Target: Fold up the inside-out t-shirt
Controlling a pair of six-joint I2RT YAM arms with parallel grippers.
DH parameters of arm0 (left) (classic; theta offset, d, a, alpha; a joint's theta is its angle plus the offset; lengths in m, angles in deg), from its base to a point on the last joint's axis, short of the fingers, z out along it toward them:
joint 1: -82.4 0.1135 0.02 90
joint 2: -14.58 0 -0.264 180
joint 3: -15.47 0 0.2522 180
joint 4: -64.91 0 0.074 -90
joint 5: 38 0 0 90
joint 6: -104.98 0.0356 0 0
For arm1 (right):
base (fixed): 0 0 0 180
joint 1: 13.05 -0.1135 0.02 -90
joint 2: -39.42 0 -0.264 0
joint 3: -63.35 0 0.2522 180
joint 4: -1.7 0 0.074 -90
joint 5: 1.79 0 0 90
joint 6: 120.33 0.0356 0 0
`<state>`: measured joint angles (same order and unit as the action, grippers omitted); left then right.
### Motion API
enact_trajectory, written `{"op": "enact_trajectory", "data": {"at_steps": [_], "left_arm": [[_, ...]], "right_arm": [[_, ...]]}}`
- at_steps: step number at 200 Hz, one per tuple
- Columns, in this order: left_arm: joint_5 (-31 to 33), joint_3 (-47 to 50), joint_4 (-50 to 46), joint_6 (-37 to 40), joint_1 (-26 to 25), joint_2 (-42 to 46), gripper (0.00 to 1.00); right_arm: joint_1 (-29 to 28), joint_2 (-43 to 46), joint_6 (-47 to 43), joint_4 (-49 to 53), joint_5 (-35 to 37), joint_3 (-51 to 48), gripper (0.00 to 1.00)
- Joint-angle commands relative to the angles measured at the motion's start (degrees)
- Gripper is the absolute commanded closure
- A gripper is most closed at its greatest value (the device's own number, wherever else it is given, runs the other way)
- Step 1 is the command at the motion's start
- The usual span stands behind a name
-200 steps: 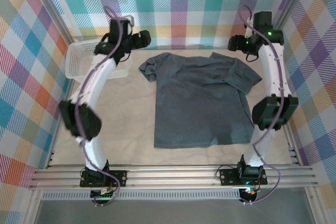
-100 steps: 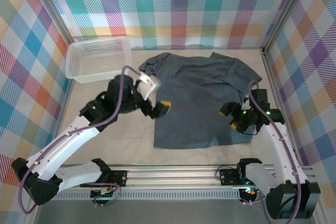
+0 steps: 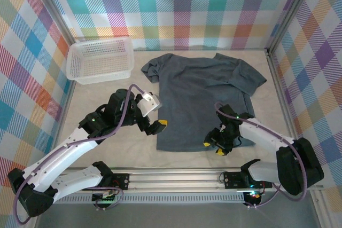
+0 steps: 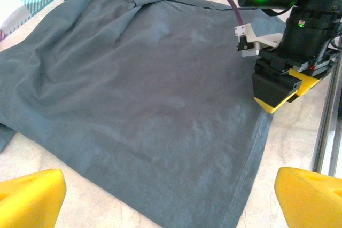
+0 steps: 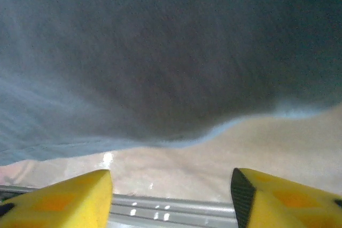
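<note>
The inside-out t-shirt (image 3: 200, 100) lies lengthwise, collar far, hem near. Both the left gripper (image 3: 156, 125) and right gripper (image 3: 215, 147) are spread; the right has shifted left onto the hem.

Bare table (image 3: 88, 97) left of t-shirt (image 3: 203, 100); basket (image 3: 101, 76) blocks far-left corner

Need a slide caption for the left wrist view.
Open left gripper faces the spread-out inside-out t-shirt; right gripper hovers over its hem.
</note>
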<state>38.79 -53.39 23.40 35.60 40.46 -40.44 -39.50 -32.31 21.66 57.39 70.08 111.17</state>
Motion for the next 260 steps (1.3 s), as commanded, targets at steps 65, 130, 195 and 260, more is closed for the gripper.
{"op": "enact_trajectory", "data": {"at_steps": [65, 130, 195, 260], "left_arm": [[1.4, 3.28, 3.74, -1.92, -0.67, -0.06, 0.0], [-1.38, 2.91, 3.75, -2.77, -0.69, -2.48, 0.0], [-4.62, 4.03, 6.22, -4.54, -0.76, -5.86, 0.0], [-5.57, 7.84, 10.91, -2.16, -7.47, -11.72, 0.0]], "right_arm": [[-0.53, -4.75, -1.19, -5.64, 3.38, 0.37, 0.8], [-0.52, -0.23, -2.13, -0.69, 0.86, 2.35, 0.97], [-0.53, 0.13, -3.75, -0.4, -1.57, 4.54, 1.0], [-0.46, 1.55, -4.5, 3.61, 0.4, 13.87, 1.0]]}}
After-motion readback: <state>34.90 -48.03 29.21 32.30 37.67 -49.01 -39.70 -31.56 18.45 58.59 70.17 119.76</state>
